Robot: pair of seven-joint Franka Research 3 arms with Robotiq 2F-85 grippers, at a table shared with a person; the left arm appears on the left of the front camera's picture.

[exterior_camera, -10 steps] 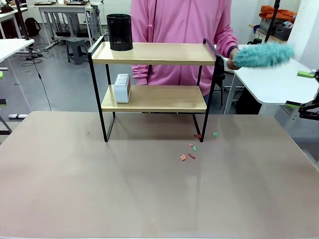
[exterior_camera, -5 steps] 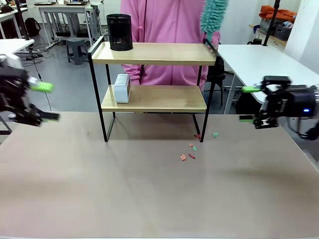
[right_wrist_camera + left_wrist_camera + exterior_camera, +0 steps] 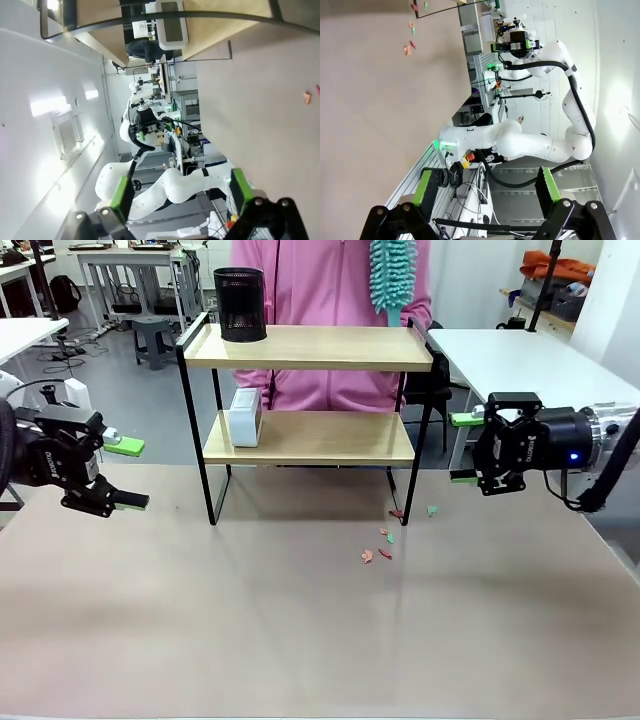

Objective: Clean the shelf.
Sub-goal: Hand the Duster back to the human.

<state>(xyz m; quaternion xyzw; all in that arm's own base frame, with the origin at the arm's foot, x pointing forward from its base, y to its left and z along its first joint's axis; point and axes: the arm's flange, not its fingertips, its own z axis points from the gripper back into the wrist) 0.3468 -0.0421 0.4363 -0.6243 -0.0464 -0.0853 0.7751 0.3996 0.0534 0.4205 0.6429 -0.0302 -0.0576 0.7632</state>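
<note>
standing at the far middle of the tan table, the shelf should be steadied from both sides, judging by the arms flanking it. the left gripper and right gripper both hang with fingers apart, empty, each well clear of the frame. the person's teal duster hangs above the top board's right end; the black mesh cup and white box want avoiding. paper scraps lie by the right front leg.

Shelf: two-tier rack, two light wooden boards in thin black metal frame, four legs. Stands upright at the table's far edge, slightly left of centre. Both boards level; raised black rails at the top board's left and right ends.
</note>
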